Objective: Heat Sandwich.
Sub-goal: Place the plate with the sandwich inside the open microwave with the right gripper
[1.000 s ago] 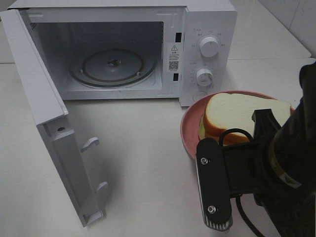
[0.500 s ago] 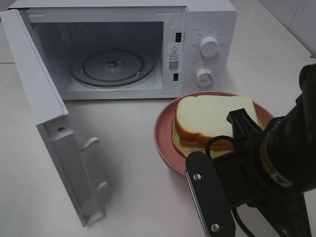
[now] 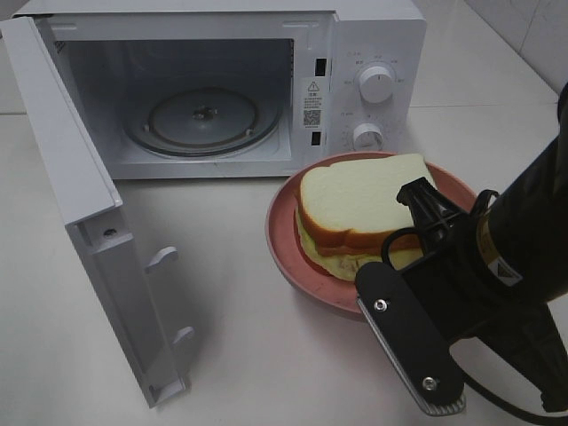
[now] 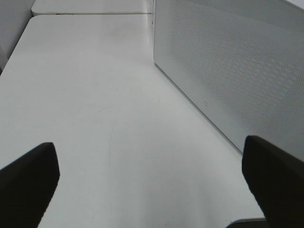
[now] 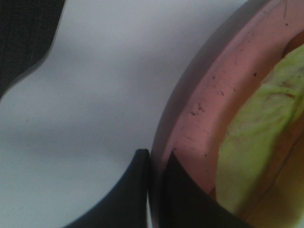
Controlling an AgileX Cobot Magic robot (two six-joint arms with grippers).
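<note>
The sandwich [image 3: 355, 200], white bread with an orange-brown crust and pale green filling, lies on a round pink plate [image 3: 280, 240] just in front of the microwave's control panel. My right gripper [image 5: 154, 159] is shut on the plate's rim [image 5: 209, 109], one finger on each side of it; the green filling [image 5: 256, 152] shows close by. In the exterior view my right arm [image 3: 497, 266] covers the plate's near right edge and hides the grip. My left gripper [image 4: 152, 178] stands wide open over bare table beside the microwave's perforated side wall [image 4: 228, 71], holding nothing.
The white microwave [image 3: 373, 53] stands at the back with its door [image 3: 80, 204] swung open to the left and its glass turntable [image 3: 202, 120] bare. Two dials [image 3: 376, 84] sit on its right panel. White table [image 3: 231, 293] lies between door and plate.
My right gripper has carried the plate with the sandwich leftward and a little toward the microwave opening. The left gripper has stayed open; the microwave and its door have not moved.
</note>
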